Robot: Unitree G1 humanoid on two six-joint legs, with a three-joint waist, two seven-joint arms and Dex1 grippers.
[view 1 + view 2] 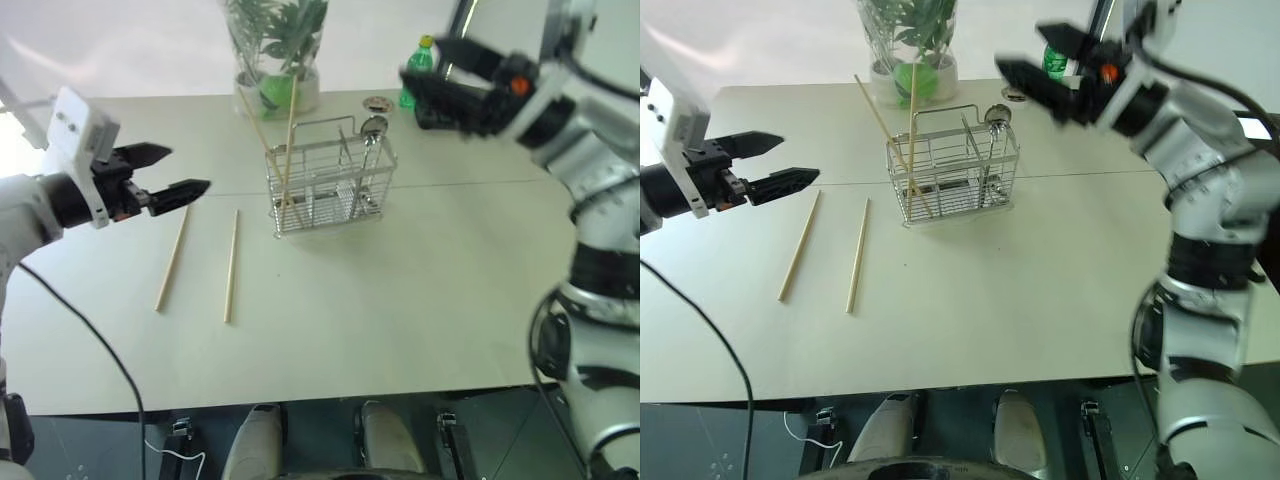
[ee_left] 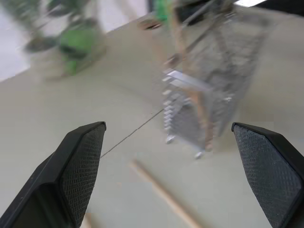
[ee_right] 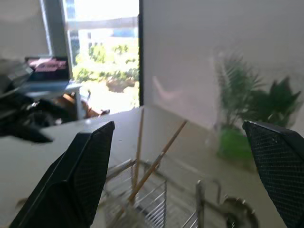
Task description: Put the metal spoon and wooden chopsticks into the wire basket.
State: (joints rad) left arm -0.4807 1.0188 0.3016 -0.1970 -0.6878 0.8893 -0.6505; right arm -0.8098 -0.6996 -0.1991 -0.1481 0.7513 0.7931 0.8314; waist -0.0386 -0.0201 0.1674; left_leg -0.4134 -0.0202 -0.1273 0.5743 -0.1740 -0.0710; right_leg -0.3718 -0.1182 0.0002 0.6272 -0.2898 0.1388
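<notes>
A pale bench [image 1: 400,300] stands before a white wall, bearing a potted plant in a glass vase [image 1: 278,85] and a green bottle [image 1: 420,60] at its far edge. The wire basket [image 1: 330,185] at mid-bench holds two wooden chopsticks [image 1: 288,140] and the metal spoon [image 1: 373,128]; two more chopsticks [image 1: 231,265] lie flat to its left. The left pincer [image 1: 180,172] hovers released above those loose sticks, and the right pincer [image 1: 1025,55], likewise released, hangs above and right of the basket.
</notes>
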